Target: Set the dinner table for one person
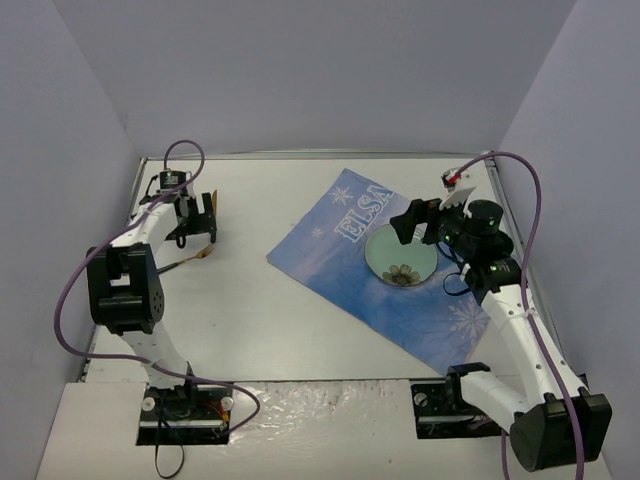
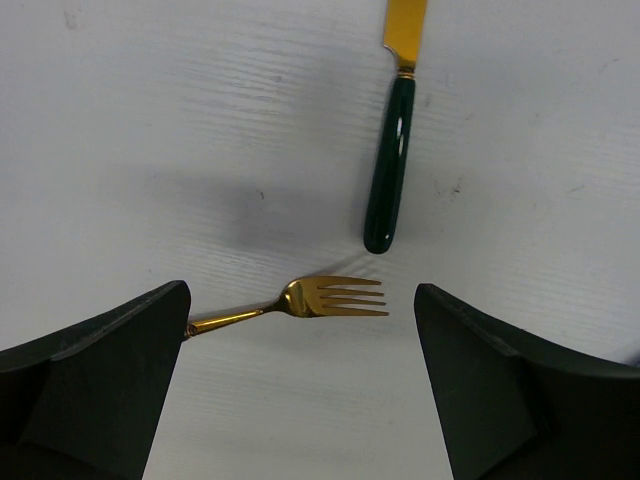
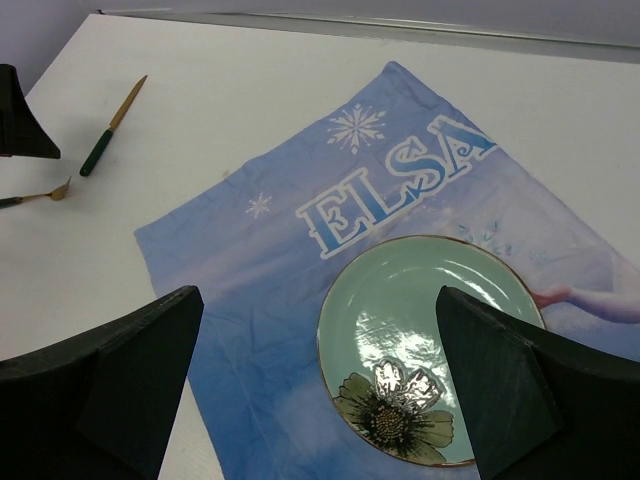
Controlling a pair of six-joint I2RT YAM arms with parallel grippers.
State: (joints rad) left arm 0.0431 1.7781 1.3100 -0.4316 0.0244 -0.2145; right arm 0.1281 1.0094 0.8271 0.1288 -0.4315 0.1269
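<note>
White and matte, the dinner table [image 1: 260, 320] is seen from above, enclosed by lilac walls [image 1: 320, 70], a blue placemat [image 1: 335, 285] laid on it. In the left wrist view, a gold fork [image 2: 335, 296] is shown between the wide-spread fingers of the left gripper [image 2: 302, 296], a green-handled knife [image 2: 390, 170] just beyond. In the right wrist view, the right gripper [image 3: 318, 300] is shown agape above a flowered plate [image 3: 430, 330]

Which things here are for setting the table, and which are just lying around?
For the job:
dinner table
blue Elsa placemat
green flower plate, already on the placemat
gold fork
green-handled knife

Not for the job:
purple cables, which are just wiring, not tableware
</note>
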